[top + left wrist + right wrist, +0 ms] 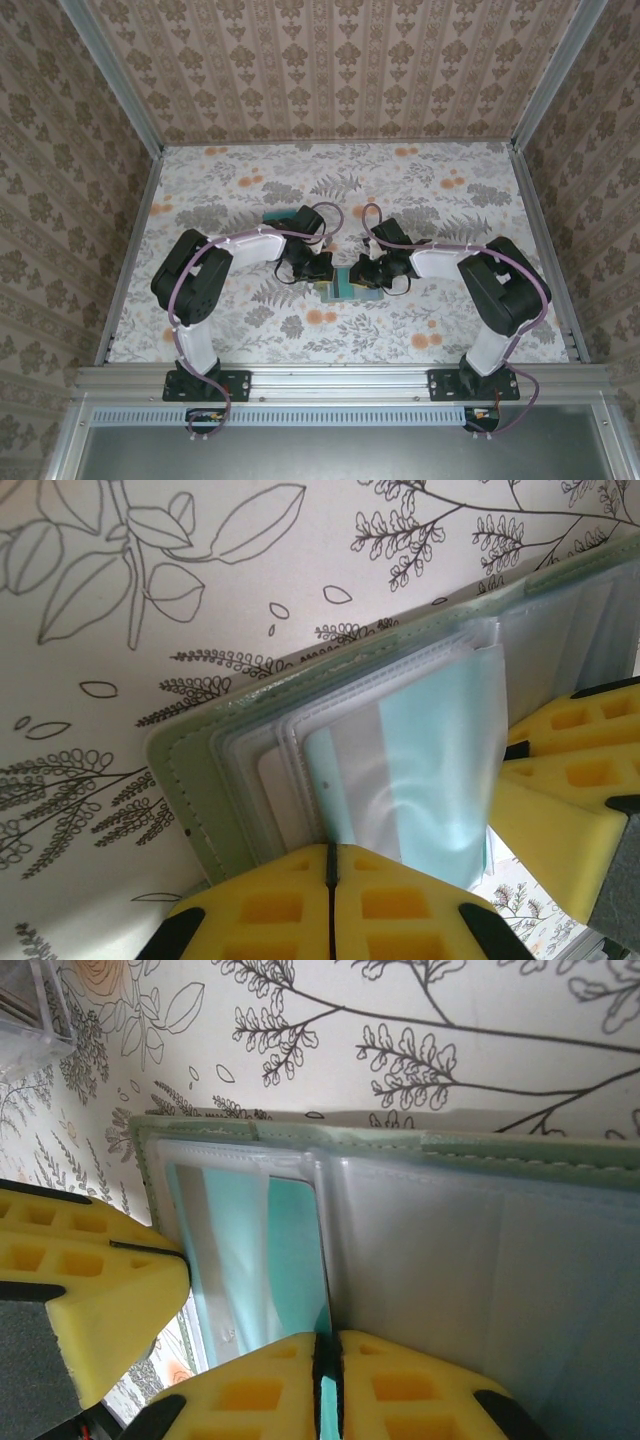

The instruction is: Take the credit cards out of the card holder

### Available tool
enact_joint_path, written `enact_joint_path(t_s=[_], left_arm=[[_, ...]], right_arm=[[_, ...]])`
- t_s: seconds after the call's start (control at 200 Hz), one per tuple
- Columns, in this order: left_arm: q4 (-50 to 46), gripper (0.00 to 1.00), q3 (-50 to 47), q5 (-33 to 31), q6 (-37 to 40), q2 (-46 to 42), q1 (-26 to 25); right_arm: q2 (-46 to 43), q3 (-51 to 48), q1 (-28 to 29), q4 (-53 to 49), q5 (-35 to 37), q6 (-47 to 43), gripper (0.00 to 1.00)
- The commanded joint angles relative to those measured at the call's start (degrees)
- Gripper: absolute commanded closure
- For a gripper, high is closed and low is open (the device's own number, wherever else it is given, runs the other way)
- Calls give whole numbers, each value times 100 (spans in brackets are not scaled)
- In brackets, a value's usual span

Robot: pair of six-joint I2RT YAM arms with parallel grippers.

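Both are pinching shut: left gripper (330,880) on a clear sleeve (360,780) of the card holder (190,790), right gripper (325,1380) on a teal credit card (295,1250).

The left arm (200,280) and the right arm (500,285) are folded at the elbow and turned inward, so that the two wrists are brought almost tip to tip. The left gripper (325,268) is held low, its yellow pads (260,905) pressed flat together with only a hairline seam between them. The right gripper (366,272) is seen just ahead of those fingertips and to their right, close by. Its own pads are likewise closed, and a thin teal edge of a credit card (295,1250) is pinched in their seam. The fingers of each gripper are pointed toward the other.
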Motion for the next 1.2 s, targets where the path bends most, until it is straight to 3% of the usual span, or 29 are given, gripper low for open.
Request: enact_joint_path(t_s=[0.0,0.065,0.49,1.195], left_arm=[[-252,93,-98,-161,99,152,-55],[-256,93,-106,-182,102,145,-48],[-313,93,-179,-267,102,75,32],[-573,86,132,-433,89,-500,-88]], right_arm=[[105,17,72,76,-116,36,91],[72,-12,71,39,-85,15,100],[-344,-308,-304,-251,133,-202,100],[-272,-88,-210,-204,-12,-287,97]])
